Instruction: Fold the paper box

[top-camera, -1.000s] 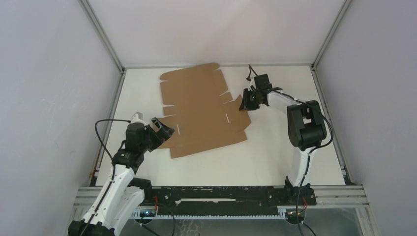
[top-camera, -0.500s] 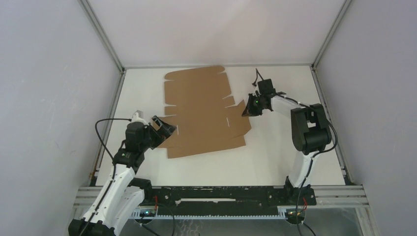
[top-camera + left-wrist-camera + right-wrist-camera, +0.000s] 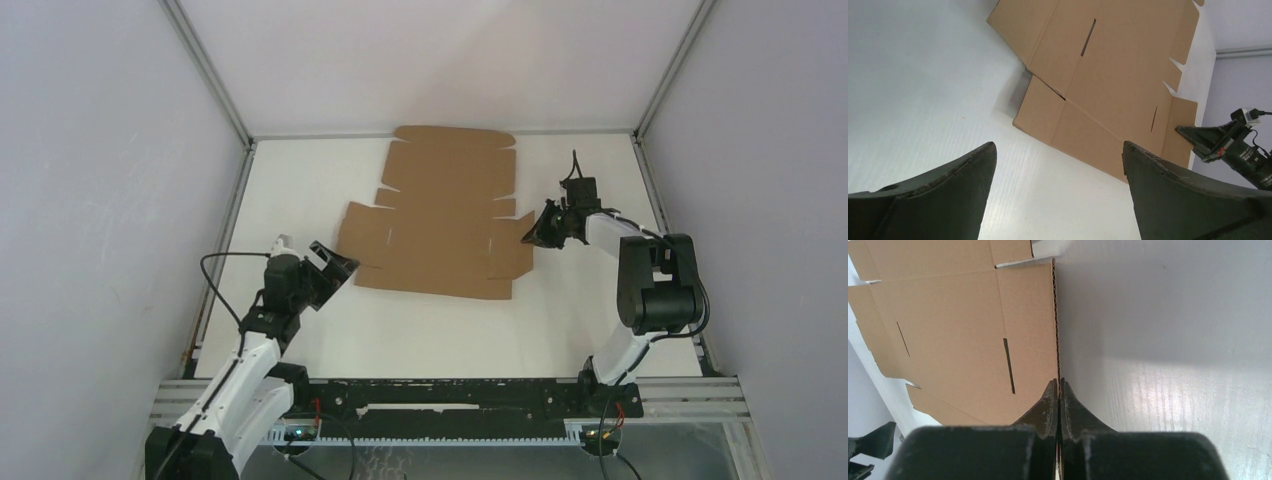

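On the right, right fingers (image 3: pixel 1045 410) pinch the box (image 3: pixel 440 230) edge; left fingers (image 3: pixel 948 185) are open. Hard pulling might tear it.

From the right gripper (image 3: pixel 1058 387) we lose the paper box (image 3: pixel 963 330) past the frame's left and top edges, and its pinched edge disappears between the closed fingers. Ahead of the left gripper (image 3: pixel 1059 146), the box runs off the top edge, one corner hidden behind its right-hand finger.
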`<state>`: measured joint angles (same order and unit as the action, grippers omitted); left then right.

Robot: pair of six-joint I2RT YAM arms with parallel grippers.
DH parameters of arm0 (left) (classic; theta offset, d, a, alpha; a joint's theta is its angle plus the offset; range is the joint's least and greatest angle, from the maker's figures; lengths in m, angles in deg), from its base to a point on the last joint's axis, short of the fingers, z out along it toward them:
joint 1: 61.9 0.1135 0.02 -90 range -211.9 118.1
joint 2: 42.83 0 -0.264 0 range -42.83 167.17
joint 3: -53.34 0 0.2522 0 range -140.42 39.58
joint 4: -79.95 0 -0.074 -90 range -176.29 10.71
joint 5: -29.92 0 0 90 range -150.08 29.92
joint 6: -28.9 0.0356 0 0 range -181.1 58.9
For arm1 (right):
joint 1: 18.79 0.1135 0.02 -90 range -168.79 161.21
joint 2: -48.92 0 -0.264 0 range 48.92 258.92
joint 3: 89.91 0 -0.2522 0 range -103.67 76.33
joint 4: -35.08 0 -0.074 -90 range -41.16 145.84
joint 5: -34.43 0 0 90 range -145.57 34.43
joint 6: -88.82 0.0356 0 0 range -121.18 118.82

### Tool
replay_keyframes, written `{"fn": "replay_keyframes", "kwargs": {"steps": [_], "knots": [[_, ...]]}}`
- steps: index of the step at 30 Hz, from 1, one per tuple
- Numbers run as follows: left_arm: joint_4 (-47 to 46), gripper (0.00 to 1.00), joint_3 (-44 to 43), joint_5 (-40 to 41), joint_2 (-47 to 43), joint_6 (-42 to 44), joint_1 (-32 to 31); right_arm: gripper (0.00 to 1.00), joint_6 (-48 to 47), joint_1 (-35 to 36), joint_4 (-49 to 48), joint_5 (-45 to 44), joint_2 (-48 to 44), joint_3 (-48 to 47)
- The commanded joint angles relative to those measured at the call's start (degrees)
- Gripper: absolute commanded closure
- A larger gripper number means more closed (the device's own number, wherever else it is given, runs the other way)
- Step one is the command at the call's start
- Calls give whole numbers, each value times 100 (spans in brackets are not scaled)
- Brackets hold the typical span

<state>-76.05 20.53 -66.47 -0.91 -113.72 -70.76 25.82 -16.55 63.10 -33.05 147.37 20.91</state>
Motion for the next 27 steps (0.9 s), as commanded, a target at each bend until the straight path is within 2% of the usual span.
{"fn": "replay_keyframes", "kwargs": {"steps": [1,7,13,18,21,25,27], "knots": [[-875,0,-152,205,474,96,5,100,-24,16,-264,212,-93,-48],[-1187,0,-1019,16,2009,627,221,100,-269,25,-109,198,-55,-46],[-1459,0,-1184,56,2646,877,701,100,-501,-26,54,237,-37,-48],[-1550,1,-1516,71,3289,1160,819,100,-622,-27,109,234,-24,-46],[-1651,8,-1628,23,3599,1214,868,100,-681,-22,161,250,9,-67],[-1851,26,-1740,-5,3994,1281,869,100,-766,3,247,253,63,-130],[-1907,31,-1797,-73,4179,1298,869,100,-796,4,268,250,80,-151]]}}
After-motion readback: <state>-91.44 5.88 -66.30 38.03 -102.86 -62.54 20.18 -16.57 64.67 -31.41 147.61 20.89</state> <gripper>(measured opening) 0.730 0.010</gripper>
